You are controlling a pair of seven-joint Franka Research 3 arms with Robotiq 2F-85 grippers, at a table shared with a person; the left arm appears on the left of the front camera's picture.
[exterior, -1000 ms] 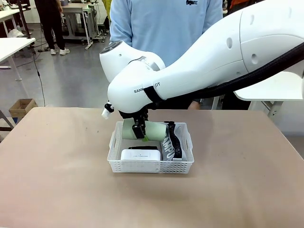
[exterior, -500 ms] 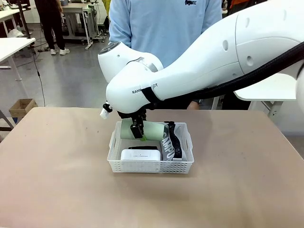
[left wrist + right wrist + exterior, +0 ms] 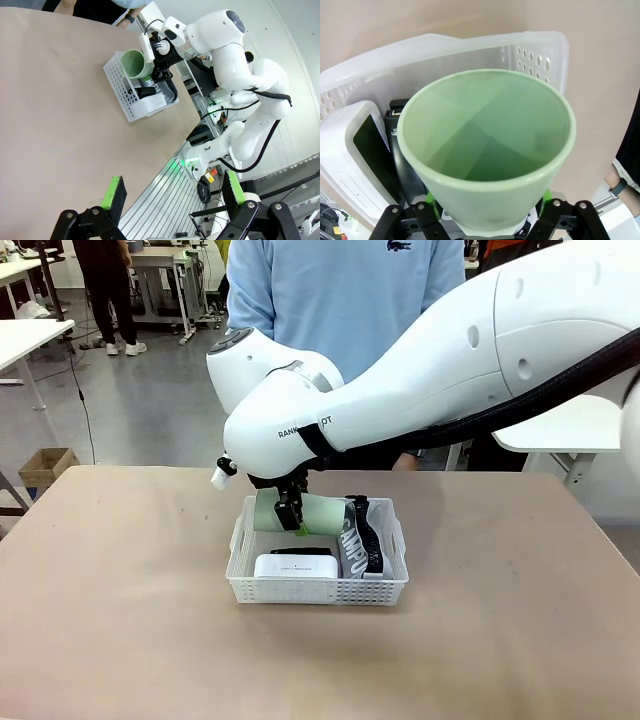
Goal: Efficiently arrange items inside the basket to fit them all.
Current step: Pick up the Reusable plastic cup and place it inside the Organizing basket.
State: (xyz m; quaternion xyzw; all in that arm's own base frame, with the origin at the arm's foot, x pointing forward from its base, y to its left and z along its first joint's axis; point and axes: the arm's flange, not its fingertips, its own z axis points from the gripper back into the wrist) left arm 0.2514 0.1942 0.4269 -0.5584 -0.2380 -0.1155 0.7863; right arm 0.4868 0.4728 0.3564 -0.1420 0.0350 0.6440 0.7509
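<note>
Basket [image 3: 318,589] sits at the centre of the front view on the brown table [image 3: 120,620], with the white box [image 3: 292,565] along its near side, the black stapler [image 3: 300,551] just behind it and the grey pouch [image 3: 356,546] standing at the right. The right gripper [image 3: 294,520] clamps the green cup [image 3: 300,514], held on its side over the basket's back left. The left gripper [image 3: 172,192] hangs with jaws wide, nothing between them.

Bright even indoor light, soft shadows, wide-angle wrist distortion
</note>
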